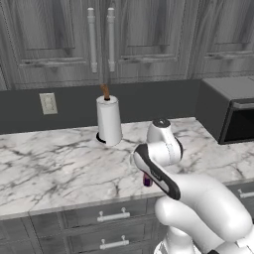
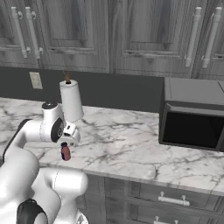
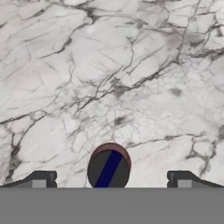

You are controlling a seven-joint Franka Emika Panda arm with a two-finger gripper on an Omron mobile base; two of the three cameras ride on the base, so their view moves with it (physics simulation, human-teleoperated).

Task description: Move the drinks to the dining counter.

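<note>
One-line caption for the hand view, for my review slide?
Open pincer poised above the dark-purple drink container, which stands upright on the veined marble worktop, fingertips apart on either side.

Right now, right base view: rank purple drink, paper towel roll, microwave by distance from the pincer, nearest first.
1. Purple drink: just under the open pincer, near the counter's front edge.
2. Paper towel roll: upright behind it, by the back wall.
3. Microwave: far off to the right side of the counter.

grey-veined white marble worktop [image 3: 109,65], dark-purple drink container [image 2: 65,152]
</note>
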